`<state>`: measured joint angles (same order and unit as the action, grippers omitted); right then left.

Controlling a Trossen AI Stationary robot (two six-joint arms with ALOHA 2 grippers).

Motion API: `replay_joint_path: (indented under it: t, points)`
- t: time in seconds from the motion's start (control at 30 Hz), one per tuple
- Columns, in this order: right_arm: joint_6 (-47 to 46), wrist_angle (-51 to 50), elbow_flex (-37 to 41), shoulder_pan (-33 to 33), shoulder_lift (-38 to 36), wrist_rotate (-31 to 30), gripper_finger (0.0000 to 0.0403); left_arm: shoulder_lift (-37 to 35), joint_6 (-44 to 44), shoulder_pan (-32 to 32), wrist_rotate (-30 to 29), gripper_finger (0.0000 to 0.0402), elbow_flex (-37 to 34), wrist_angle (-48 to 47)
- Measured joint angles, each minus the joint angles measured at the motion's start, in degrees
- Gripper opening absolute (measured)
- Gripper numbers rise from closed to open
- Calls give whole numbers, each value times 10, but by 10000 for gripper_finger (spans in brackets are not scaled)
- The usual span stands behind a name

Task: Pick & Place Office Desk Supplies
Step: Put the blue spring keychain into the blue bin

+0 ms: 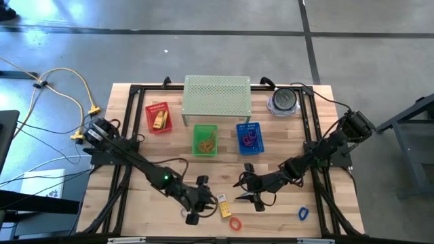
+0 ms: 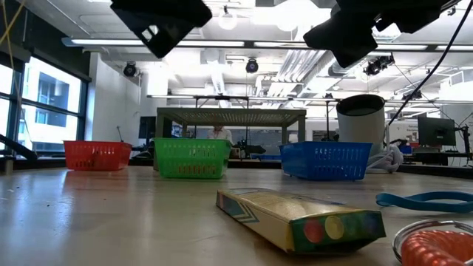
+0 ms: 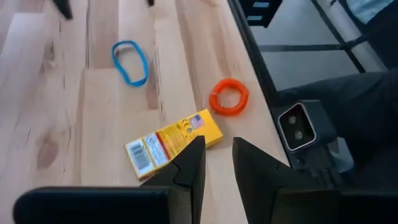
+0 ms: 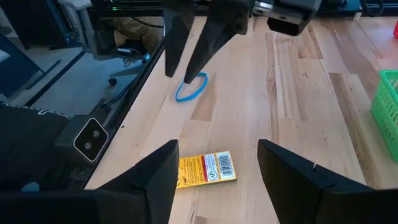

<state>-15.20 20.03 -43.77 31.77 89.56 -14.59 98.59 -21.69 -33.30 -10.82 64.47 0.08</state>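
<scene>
A yellow packet (image 1: 224,207) lies flat on the table near its front edge, between my two grippers. An orange loop (image 1: 235,224) lies just nearer the front edge, and a blue loop (image 1: 303,213) lies to the right. My left gripper (image 3: 217,148) hovers above the packet's (image 3: 174,143) left end, its fingers a narrow gap apart with nothing between them. My right gripper (image 4: 214,155) stands half open above the packet (image 4: 205,168) from the right. Another blue loop (image 4: 191,88) lies under the left gripper's fingers.
At the far side stand a red basket (image 1: 158,117), a green basket (image 1: 205,139), a blue basket (image 1: 249,137) and a pale green perforated shelf (image 1: 217,95). A grey round container (image 1: 283,102) sits at the far right. A small camera (image 3: 298,124) sits at the front edge.
</scene>
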Motion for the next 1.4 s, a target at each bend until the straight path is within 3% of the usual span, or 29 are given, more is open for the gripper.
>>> replay_joint_path:
  t: [0.47, 0.77, 0.9, 1.1, 1.23, 1.4]
  points:
    - [0, -1, 0, 0, 0, 0, 208, 7, 85, -32, 3, 86, 0, 16]
    - [0, 2, 0, 0, 0, 0, 208, 54, 156, -11, -40, 192, 0, 44]
    - [0, 2, 0, 0, 0, 0, 208, 63, 199, 2, -43, 219, 0, 49]
    - [0, 3, 0, 0, 0, 0, 208, 63, 196, 5, -38, 223, 0, 54]
    - [0, 3, 0, 0, 0, 0, 208, 63, 265, 7, -3, 223, 0, 53]
    - [0, 3, 0, 0, 0, 0, 208, 72, 308, 14, -1, 223, 0, 54]
